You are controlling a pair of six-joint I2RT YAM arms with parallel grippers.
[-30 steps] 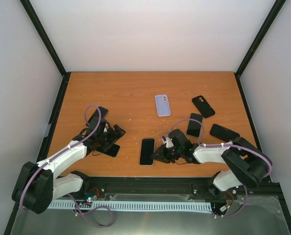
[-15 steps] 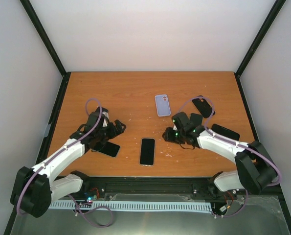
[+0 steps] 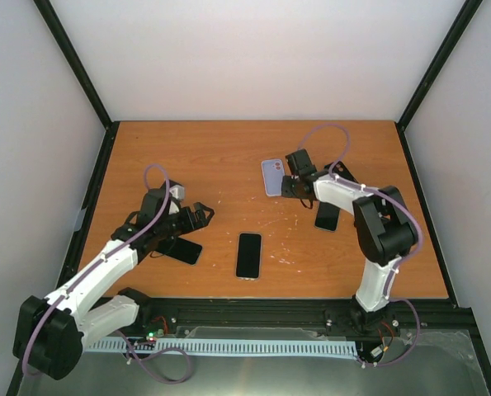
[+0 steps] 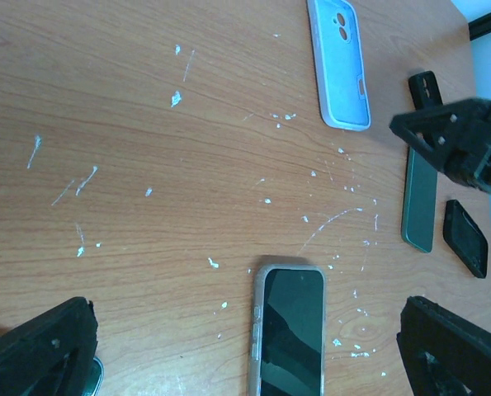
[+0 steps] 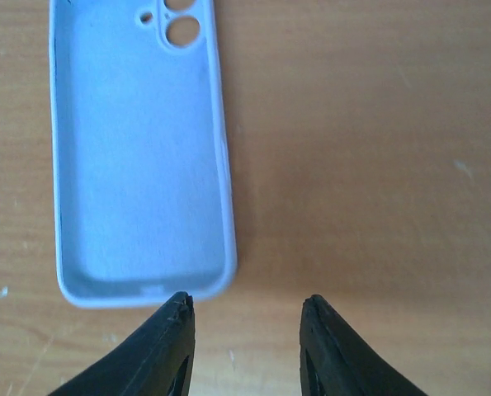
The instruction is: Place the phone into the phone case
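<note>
The light blue phone case [image 3: 273, 176] lies open side up at the back middle of the table. It also shows in the right wrist view [image 5: 138, 148] and the left wrist view [image 4: 338, 64]. A phone [image 3: 248, 255] with a dark screen and grey rim lies screen up near the front middle, also in the left wrist view [image 4: 288, 330]. My right gripper [image 3: 290, 183] is open and empty just right of the case; its tips [image 5: 247, 309] sit at the case's near right corner. My left gripper [image 3: 197, 216] is open wide and empty, left of the phone [image 4: 245, 363].
A dark phone [image 3: 181, 250] lies under my left arm. Another dark phone [image 3: 328, 214] lies right of centre, also in the left wrist view [image 4: 418, 202], with a black case [image 4: 465, 238] beside it. White scuffs mark the wooden table [image 3: 228, 157].
My right arm has swung from beside the phone at the front up to the blue case at the back. My left gripper has risen slightly.
</note>
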